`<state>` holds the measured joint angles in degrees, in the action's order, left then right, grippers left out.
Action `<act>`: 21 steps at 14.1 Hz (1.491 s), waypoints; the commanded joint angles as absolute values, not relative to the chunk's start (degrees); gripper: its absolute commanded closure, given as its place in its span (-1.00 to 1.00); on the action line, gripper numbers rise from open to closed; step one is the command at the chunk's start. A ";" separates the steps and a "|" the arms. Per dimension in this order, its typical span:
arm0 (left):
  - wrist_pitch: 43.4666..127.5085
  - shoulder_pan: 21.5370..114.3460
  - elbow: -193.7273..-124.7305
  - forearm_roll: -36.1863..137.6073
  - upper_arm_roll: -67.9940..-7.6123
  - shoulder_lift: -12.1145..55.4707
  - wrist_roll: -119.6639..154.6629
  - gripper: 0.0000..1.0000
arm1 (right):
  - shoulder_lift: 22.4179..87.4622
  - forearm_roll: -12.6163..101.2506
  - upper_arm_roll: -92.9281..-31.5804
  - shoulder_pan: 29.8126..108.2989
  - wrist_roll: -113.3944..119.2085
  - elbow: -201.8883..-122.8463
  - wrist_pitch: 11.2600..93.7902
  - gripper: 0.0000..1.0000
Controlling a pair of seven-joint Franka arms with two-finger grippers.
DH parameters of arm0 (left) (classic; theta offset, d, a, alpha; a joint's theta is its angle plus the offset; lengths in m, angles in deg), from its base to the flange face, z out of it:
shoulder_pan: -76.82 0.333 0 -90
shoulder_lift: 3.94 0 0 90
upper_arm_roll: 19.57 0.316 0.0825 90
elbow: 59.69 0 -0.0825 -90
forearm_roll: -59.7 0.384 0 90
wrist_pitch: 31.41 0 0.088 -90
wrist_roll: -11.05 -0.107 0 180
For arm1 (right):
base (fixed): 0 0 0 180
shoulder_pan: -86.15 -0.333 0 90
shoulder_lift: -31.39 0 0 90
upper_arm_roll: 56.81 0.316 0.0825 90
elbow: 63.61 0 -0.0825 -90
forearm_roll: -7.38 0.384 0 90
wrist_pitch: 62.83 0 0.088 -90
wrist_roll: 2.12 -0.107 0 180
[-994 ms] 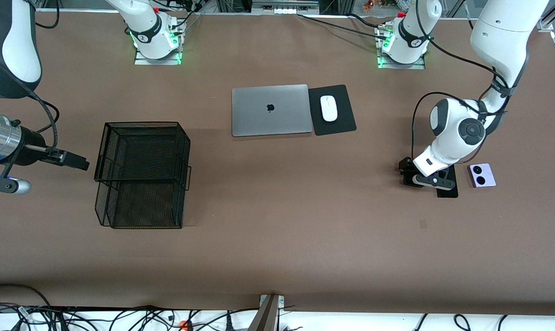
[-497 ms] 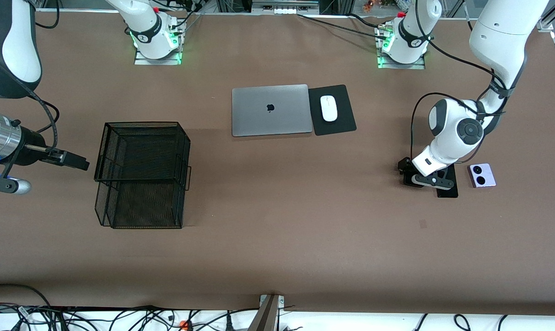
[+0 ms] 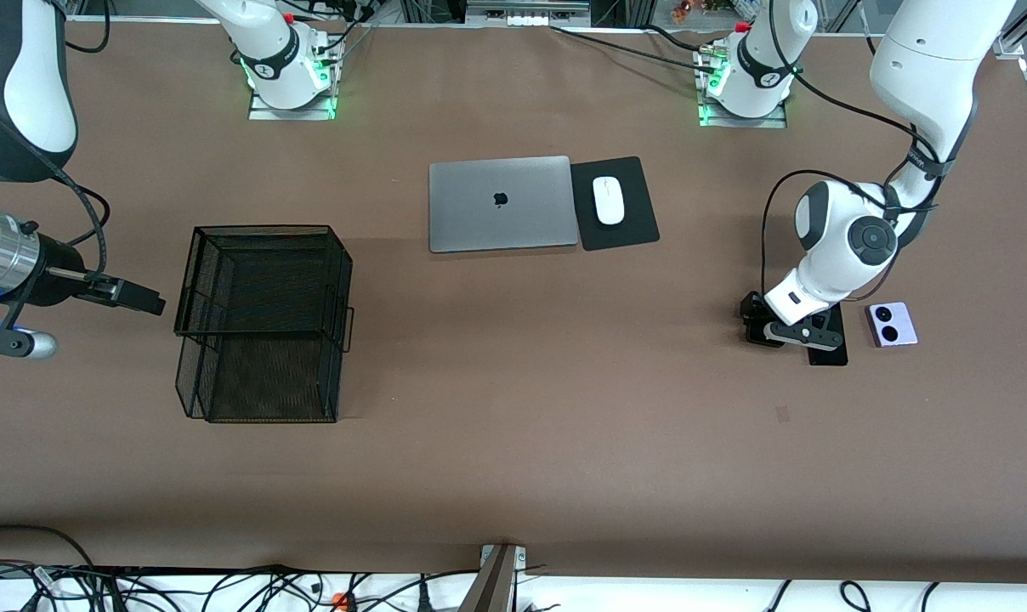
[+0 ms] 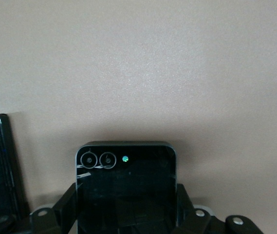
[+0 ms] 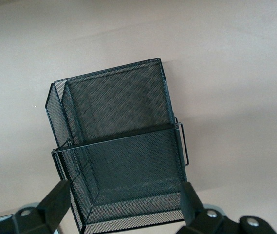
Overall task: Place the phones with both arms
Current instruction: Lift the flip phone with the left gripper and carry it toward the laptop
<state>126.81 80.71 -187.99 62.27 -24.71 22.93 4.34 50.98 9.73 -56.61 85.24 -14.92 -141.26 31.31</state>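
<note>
Risk lay at the left gripper (image 3: 768, 331), clamped on the flip phone (image 4: 126, 187): lifting might nudge the slab phone (image 3: 830, 344) at its three o'clock; the right gripper (image 5: 123, 200) waited open.

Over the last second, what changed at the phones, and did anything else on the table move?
The left gripper, low over the black flip phone, closed its fingers on the phone's sides; the phone is not yet lifted. The slab phone, lilac phone, mesh basket and the waiting, open right gripper stayed put.
</note>
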 commanded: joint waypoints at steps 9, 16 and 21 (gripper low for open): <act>105.10 73.06 -170.46 63.39 -25.01 23.92 17.97 1.00 | 50.20 9.58 -56.89 85.71 -14.43 -141.92 31.39 -1.00; 101.30 58.73 -159.12 63.31 -24.93 28.92 34.40 1.00 | 49.41 8.97 -56.89 85.63 -14.43 -141.57 29.64 -1.00; 101.22 49.76 -146.55 63.39 -24.75 38.14 45.40 1.00 | 49.05 8.26 -56.81 85.63 -14.87 -141.57 26.46 -1.00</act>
